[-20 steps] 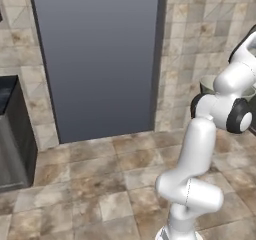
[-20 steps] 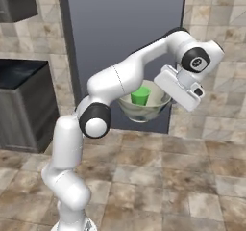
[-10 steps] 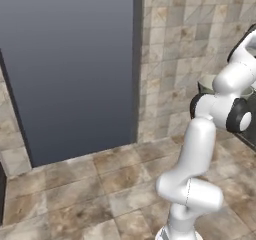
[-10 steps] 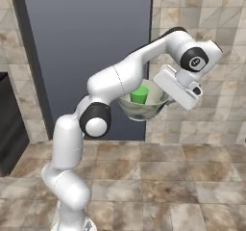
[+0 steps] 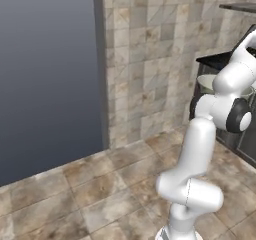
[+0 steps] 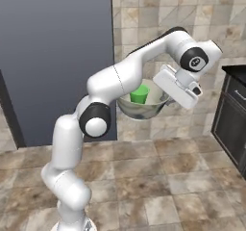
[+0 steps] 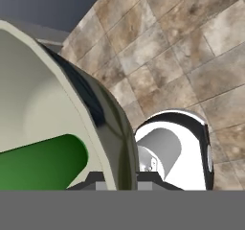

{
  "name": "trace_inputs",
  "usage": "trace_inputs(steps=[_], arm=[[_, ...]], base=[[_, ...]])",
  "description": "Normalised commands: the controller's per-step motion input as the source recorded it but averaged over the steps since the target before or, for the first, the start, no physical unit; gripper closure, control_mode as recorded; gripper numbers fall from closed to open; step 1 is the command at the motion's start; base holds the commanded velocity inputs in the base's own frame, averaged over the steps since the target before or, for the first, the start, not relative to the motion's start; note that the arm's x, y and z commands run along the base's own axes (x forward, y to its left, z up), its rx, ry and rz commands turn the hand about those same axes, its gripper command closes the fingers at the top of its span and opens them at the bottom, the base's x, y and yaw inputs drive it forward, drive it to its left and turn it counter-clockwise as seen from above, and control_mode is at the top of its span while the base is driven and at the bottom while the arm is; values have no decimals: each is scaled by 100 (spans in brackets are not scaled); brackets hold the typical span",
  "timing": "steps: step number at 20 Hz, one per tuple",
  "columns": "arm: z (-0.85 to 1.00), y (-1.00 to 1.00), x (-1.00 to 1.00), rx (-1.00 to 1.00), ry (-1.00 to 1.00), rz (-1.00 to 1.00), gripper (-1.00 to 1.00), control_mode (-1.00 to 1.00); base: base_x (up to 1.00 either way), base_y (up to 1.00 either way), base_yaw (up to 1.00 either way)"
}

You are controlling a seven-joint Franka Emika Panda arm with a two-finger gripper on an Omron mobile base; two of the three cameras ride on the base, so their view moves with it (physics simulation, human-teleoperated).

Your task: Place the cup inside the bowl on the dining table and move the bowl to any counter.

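The pale cream bowl [image 6: 142, 109] hangs in the air, about level, in front of the tiled wall. The green cup [image 6: 140, 94] stands inside it. My gripper [image 6: 165, 99] is shut on the bowl's right rim. In the hand view the bowl's wall [image 7: 43, 104] runs down between my fingertips, my gripper [image 7: 117, 178] clamps it, and the cup [image 7: 40, 166] lies low inside. In the left base view the bowl's rim [image 5: 206, 82] peeks out behind my arm. A black counter top [image 6: 236, 71] over dark cabinet doors stands at the right, also at the right in the left base view [image 5: 216, 59]. The dining table is out of view.
A tall dark grey panel [image 6: 53, 57] fills the wall to the left; it shows too in the left base view [image 5: 45, 74]. Stone tiles cover the wall [image 5: 150, 59] and the floor [image 6: 182, 177]. A dark shelf edge [image 5: 240, 7] juts in at the upper right in the left base view.
The whole picture has slid left, so the camera has turned right: the grey panel moved left and the counter came in at the right. The arm holds the bowl and cup as before.
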Motion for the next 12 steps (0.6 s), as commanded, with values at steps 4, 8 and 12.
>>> trace_inputs(steps=[4, 8, 12], arm=[[0, 0, 0, 0, 0, 0, 100, 100], [0, 0, 0, 0, 0, 0, 100, 100], [0, 0, 0, 0, 0, 0, 100, 100]], base=[[44, -34, -32], [52, -28, -32], [48, -24, -30]])
